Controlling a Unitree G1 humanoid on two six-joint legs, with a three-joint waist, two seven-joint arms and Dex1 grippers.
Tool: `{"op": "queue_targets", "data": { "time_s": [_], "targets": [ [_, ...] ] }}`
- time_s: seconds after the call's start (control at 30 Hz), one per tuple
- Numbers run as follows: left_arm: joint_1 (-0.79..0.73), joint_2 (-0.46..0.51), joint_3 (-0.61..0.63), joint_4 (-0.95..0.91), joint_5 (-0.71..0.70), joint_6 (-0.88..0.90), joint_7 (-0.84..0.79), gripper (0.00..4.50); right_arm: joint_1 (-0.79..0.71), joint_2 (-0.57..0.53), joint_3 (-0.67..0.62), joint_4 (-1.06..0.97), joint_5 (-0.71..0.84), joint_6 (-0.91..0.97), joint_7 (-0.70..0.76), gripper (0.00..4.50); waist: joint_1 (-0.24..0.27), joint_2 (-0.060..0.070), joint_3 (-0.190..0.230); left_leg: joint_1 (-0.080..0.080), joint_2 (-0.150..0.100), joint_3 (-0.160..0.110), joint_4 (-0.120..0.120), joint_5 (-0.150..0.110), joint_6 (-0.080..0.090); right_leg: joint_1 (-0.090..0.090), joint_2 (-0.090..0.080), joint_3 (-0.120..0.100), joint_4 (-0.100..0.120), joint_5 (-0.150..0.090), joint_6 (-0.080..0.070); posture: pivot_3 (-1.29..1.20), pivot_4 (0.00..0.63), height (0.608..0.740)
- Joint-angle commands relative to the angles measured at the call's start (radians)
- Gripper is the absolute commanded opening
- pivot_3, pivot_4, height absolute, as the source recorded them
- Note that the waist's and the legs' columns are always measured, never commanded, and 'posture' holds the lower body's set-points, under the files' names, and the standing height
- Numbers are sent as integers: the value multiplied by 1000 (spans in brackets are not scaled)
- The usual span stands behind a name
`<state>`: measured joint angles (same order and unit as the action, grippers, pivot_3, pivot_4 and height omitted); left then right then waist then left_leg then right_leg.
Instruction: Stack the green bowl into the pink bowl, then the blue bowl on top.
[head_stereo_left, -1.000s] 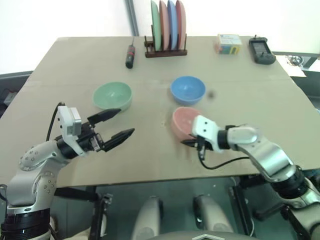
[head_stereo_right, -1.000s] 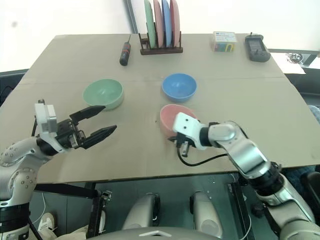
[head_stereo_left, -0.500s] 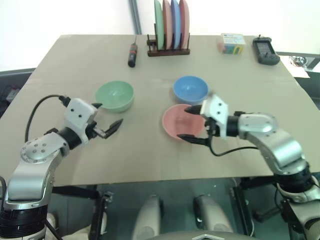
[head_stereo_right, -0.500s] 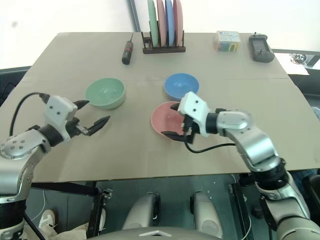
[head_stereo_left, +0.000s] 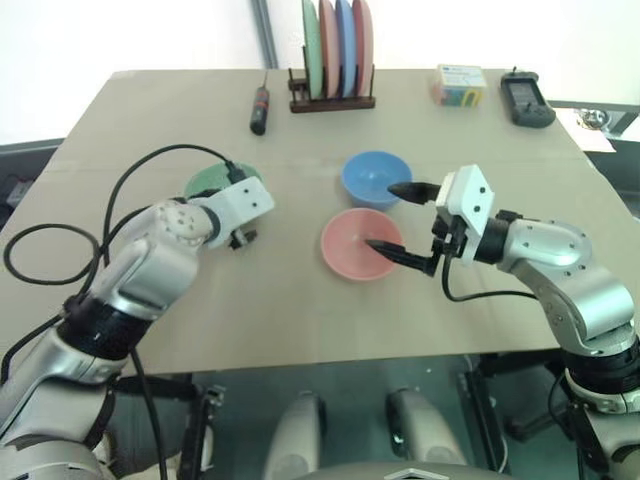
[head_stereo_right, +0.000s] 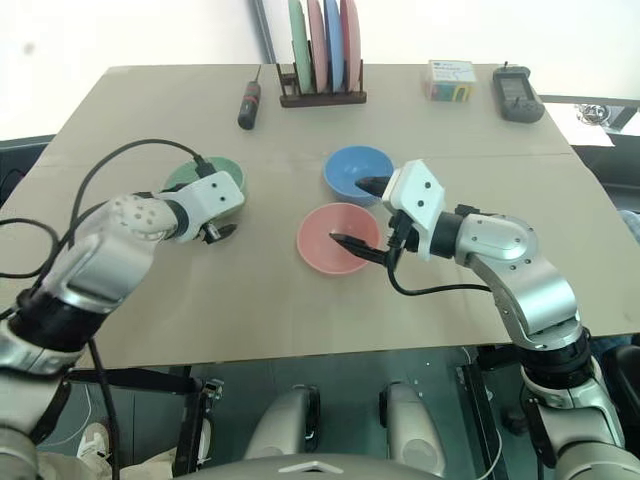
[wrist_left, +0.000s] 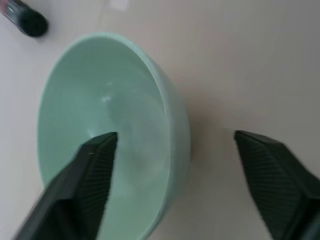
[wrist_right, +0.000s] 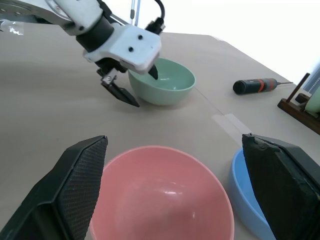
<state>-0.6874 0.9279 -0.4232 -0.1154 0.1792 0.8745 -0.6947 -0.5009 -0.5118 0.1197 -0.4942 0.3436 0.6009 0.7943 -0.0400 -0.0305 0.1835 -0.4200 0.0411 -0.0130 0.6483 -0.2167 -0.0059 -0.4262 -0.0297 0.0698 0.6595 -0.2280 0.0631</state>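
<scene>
– Room around the left pincer (wrist_right: 131, 82)?
– Green bowl (wrist_left: 107, 130) wall between its fingers; bare table (head_stereo_left: 280, 310) behind.
– Ahead of the right pincer (head_stereo_left: 395, 217)?
– Pink bowl (head_stereo_left: 358, 243) below, blue bowl (head_stereo_left: 374, 178) beside.

Left gripper (wrist_right: 131, 85) reached forward to straddle green bowl (wrist_left: 110, 130) rim; right gripper (head_stereo_left: 398, 220) released pink bowl (head_stereo_left: 358, 243), lifted.

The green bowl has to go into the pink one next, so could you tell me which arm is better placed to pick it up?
The left: its left gripper straddles the green bowl rim, one finger inside, one outside.
</scene>
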Motion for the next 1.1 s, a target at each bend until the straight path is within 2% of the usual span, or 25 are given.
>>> {"op": "queue_targets", "data": {
  "time_s": [0.03,0.07,0.2,0.5,0.6,0.67,0.77,0.83,1.1],
  "targets": [
    [-51,-7,-4,44,50,-8,-19,1883,-7,-6,-27,-47,18,-27,-12,4500,0,0,0,-1,0,0,0,0,0,0,0,0,0,0,0,0,150,740],
    [-56,-10,-4,53,54,-15,-24,1340,-6,-6,-29,-48,19,-27,-15,4500,0,0,0,-1,0,0,0,0,0,-1,0,0,0,0,0,0,150,740],
    [-66,-23,-1,80,72,-45,-37,93,-11,6,-45,-42,40,-22,-34,4500,0,0,0,-1,0,-1,1,0,0,-1,0,0,1,0,0,0,150,740],
    [-56,-30,34,46,74,-67,-85,93,-30,54,-70,-35,106,-22,-74,4500,1,0,0,-1,0,-1,1,0,0,-1,0,0,1,0,0,0,150,740],
    [-40,-37,91,-17,20,-90,-111,93,-26,57,-85,-39,129,-23,-81,4500,1,0,0,-1,0,-1,1,0,0,-1,0,0,1,0,0,0,150,740],
    [-12,-44,157,-73,-81,-173,-181,93,-14,44,-112,-55,152,-15,-81,4500,2,0,0,-2,0,-1,1,0,0,-1,0,0,1,0,0,0,150,740],
    [61,-53,280,-150,-224,-434,-268,93,34,-1,-193,-93,205,3,-79,4500,6,0,0,-3,0,-1,2,0,0,-2,-1,-1,1,0,0,0,150,740],
    [86,-37,302,-184,-270,-471,-323,93,87,-42,-260,-127,241,9,-71,4500,9,0,0,-6,-1,-1,2,0,0,-4,-2,-2,1,0,0,0,150,740],
    [-22,-117,208,-112,-301,-553,-430,93,374,-184,-549,-260,362,-23,-4,4500,25,0,0,-5,-1,-1,5,0,0,-3,-1,-2,2,0,0,0,150,740]
  ]
}}
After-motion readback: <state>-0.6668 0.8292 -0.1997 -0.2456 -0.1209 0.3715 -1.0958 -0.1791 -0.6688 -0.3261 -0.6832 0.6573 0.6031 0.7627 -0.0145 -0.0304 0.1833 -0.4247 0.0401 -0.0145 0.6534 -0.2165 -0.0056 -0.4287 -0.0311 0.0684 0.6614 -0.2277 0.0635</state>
